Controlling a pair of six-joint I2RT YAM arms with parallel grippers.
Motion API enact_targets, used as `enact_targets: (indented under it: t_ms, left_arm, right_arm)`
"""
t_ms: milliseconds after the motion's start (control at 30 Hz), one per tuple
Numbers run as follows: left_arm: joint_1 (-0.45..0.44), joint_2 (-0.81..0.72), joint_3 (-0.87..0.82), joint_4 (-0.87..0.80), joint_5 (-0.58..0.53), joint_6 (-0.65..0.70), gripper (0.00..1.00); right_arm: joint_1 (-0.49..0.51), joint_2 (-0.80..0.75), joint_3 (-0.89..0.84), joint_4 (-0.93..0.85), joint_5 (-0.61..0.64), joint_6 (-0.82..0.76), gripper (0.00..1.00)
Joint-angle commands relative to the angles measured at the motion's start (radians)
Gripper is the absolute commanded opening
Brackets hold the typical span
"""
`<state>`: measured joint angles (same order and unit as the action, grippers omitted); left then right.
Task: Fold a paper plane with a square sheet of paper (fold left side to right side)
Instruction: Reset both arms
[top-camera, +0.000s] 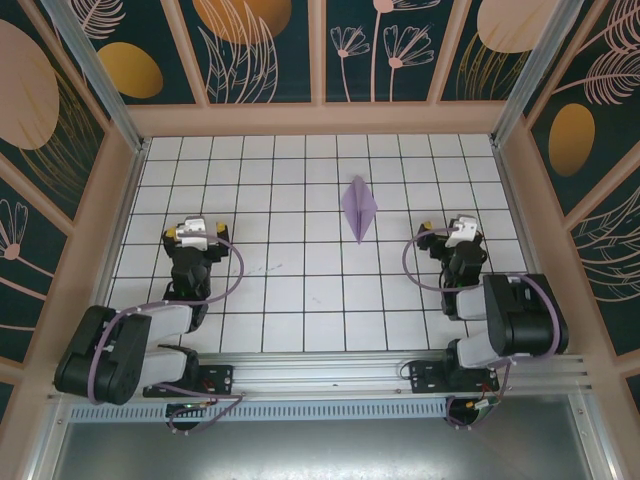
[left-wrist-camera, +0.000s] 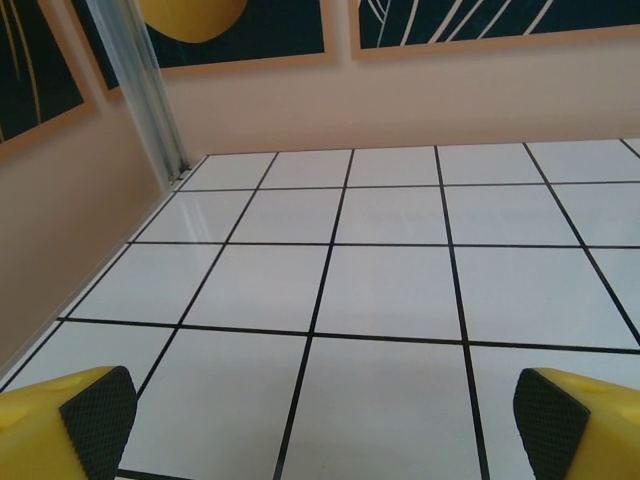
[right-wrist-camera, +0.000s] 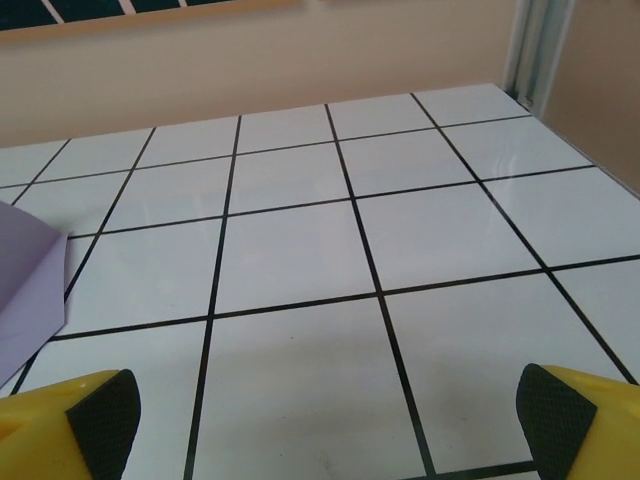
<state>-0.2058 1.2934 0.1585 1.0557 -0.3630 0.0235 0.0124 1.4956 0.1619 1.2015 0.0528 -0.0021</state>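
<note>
On the white grid-tiled table (top-camera: 300, 300), as seen from the top external camera, the paper plane (top-camera: 359, 207) lies flat. It is a slim lavender kite shape with a centre crease running its length. Its longer, sharper point is turned toward the near edge where the arm bases are bolted, and its shorter point toward the far wall (top-camera: 320, 118). It is placed between the two arms, somewhat nearer the right one, and a little farther from the bases than either gripper head. It is touched by neither gripper.

The left gripper (top-camera: 196, 232) is held over the left part of the table, well apart from the plane. In the left wrist view the left gripper (left-wrist-camera: 325, 415) is shown spread wide. Its yellow fingers, faced with black textured pads (left-wrist-camera: 98, 410), sit at the two bottom corners, and bare tiles are seen between them. Nothing is pinched.

The right gripper (top-camera: 461, 232) is held over the right part of the table, near the plane but clear of it, with the plane lying to its left. In the right wrist view the right gripper (right-wrist-camera: 330, 415) is likewise spread wide, with a black pad (right-wrist-camera: 555, 420) at each lower corner and nothing pinched between them. A lavender corner of the paper plane (right-wrist-camera: 30, 290) is seen at the left edge of that view. It rests on the tiles ahead of the left-hand finger and apart from it.
</note>
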Motion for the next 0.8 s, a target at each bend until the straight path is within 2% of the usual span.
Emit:
enact_targets:
  t_ms: [0,100,167,267,367,433,500,600,767]
  left_arm:
    - [0.035,0.041,-0.006,0.199,0.111,0.033,0.98]
    - [0.052,0.111,-0.001,0.269,0.171,0.056,0.99]
    - [0.069,0.103,0.012,0.224,0.188,0.042,0.98]
    - [0.096,0.11,-0.012,0.282,0.208,0.015,0.99]
    - [0.127,0.159,-0.046,0.381,0.219,-0.022,0.99]
    - [0.137,0.263,-0.04,0.506,0.226,-0.027,0.98]
    - [0.142,0.207,0.028,0.278,0.187,-0.049,0.99]
    - [0.154,0.227,0.058,0.253,0.101,-0.1,0.99]
    - [0.157,0.23,0.058,0.264,0.099,-0.101,0.99]
  right_arm:
    - [-0.019,0.036,0.021,0.123,-0.054,-0.018,0.99]
    - [-0.049,0.048,0.07,0.047,-0.097,0.008,0.99]
    - [-0.063,0.047,0.076,0.04,-0.114,0.019,0.99]
    - [-0.061,0.045,0.077,0.03,-0.111,0.019,0.99]
    - [-0.054,0.046,0.076,0.035,-0.097,0.013,0.99]
    - [-0.053,0.045,0.075,0.034,-0.097,0.013,0.99]
    - [-0.052,0.046,0.076,0.035,-0.096,0.013,0.99]
    - [-0.051,0.046,0.076,0.035,-0.093,0.011,0.99]
    - [-0.05,0.046,0.076,0.033,-0.093,0.011,0.99]
